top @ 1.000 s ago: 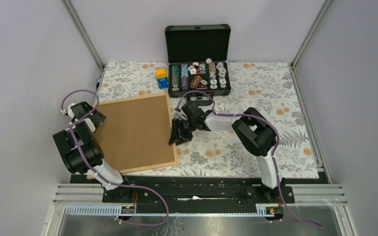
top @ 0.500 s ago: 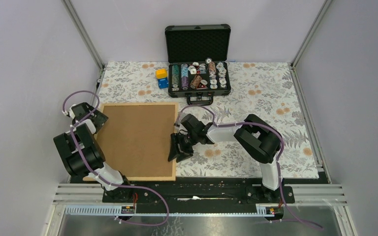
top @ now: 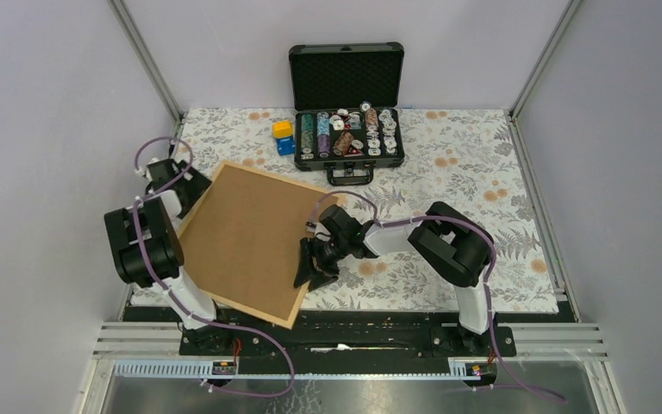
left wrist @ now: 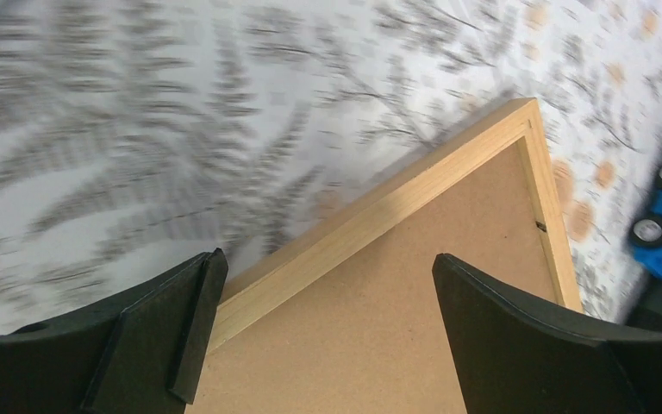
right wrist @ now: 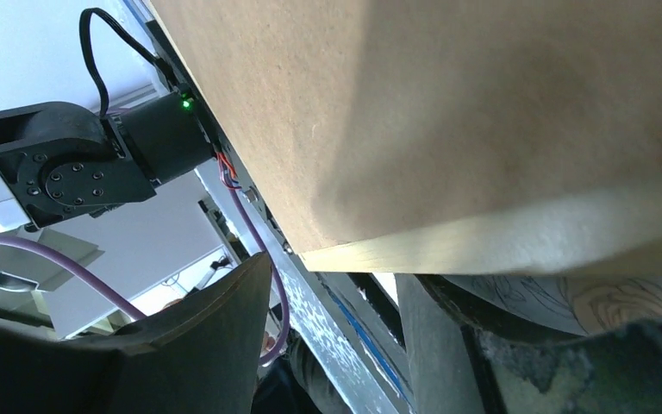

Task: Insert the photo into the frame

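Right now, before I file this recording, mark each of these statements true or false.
1. The frame lies with its brown backing facing up. True.
2. The black case is closed. False: its lid stands open, with chips showing inside.
3. The left gripper has its jaws open over a corner of the frame. True.
4. The frame lies square to the table. False: it lies diagonally, and its near corner pokes past the table's near edge.
5. The blue and yellow block sits to the right of the case. False: it sits to the case's left.
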